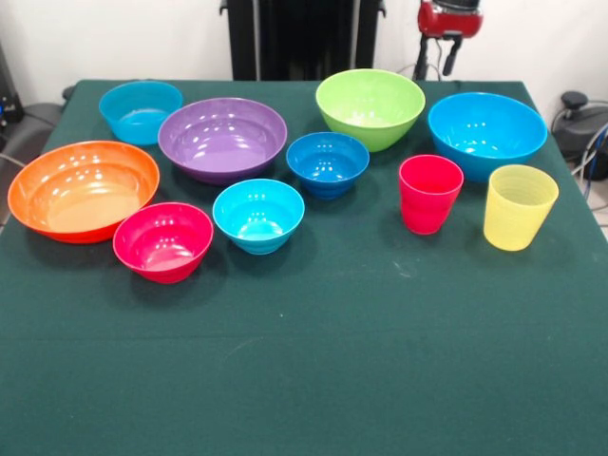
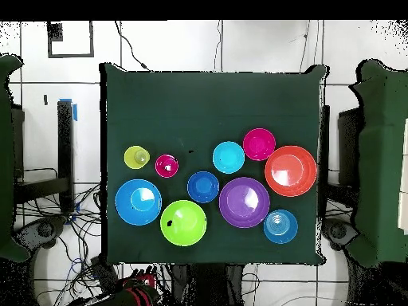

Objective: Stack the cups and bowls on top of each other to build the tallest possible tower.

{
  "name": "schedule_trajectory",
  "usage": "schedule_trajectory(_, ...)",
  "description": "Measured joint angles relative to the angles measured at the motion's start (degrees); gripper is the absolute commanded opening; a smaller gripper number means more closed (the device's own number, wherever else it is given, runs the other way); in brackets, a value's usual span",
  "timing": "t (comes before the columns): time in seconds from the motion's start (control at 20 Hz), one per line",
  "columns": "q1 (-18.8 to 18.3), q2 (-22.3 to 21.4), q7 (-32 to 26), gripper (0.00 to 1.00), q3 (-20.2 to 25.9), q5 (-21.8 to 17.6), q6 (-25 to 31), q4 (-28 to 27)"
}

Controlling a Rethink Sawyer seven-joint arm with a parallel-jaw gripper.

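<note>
Green cloth covers the table point(image 1: 313, 380), and on it all the bowls and both cups stand apart and upright, nothing stacked: the orange bowl point(image 1: 83, 189), purple bowl point(image 1: 222, 138), lime green bowl point(image 1: 370, 107) and bright blue bowl point(image 1: 486, 133) among them. Beside the blue bowl stand the red cup point(image 1: 429, 193) and the yellow cup point(image 1: 519, 206). Drawn back at the top edge of the front view is the gripper point(image 1: 448, 28); its claw is set wide open
</note>
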Motion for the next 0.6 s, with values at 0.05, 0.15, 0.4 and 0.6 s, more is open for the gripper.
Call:
schedule_trajectory(0.05,-0.1,-0.1,0.0,1.0,0.0,-0.2,0.0,0.0)
schedule_trajectory(0.15,-0.3,-0.1,0.0,1.0,0.0,-0.4,0.0,0.0)
schedule_trajectory(0.4,-1.1,-0.1,0.0,1.0,0.0,-1.1,0.0,0.1)
schedule_trajectory(0.6,-1.8,0.0,0.0,1.0,0.0,-1.5,0.0,0.1)
